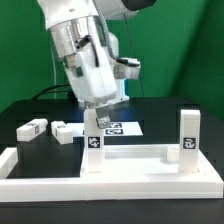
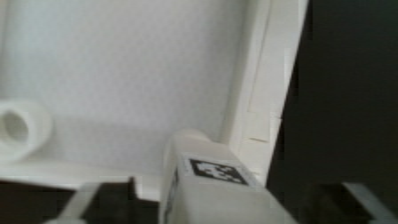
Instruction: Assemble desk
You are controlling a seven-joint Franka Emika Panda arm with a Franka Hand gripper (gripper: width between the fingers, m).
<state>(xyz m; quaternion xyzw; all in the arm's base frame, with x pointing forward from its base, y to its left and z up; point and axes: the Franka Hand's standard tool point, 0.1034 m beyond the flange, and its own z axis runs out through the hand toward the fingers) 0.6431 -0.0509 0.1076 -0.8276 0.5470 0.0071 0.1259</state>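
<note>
A long, low white border bar [image 1: 110, 188] runs across the foreground, smooth and square-edged, with a shorter arm turning back at each end. Above it the Panda arm [image 1: 85, 45], in glossy white casings with grey joints, leans down from the top of the exterior view with its hand pointing at the table.

The desk top panel [image 1: 135, 165] lies flat just behind the bar. It is a white plastic rectangle with a raised rim. In the wrist view its matte inner face carries a round socket [image 2: 18, 125], and the rim runs as a pale ridge beside the black table [image 1: 20, 112]. The marker board [image 1: 122, 128] lies flat behind the panel.

A square block leg [image 1: 94, 142] stands upright at the panel's corner on the exterior view's left, with a black-and-white tag on its face. A second upright leg [image 1: 188, 135] stands at the corner on the exterior view's right.

One loose leg [image 1: 33, 128] and another loose leg [image 1: 63, 131] lie on their sides on the table, close together and apart from the panel.

The gripper [image 1: 95, 120] hangs directly over the first upright leg. Its jaws are spread wide to either side of the leg, and the wrist view shows a dark gap on each side. It grips nothing.
</note>
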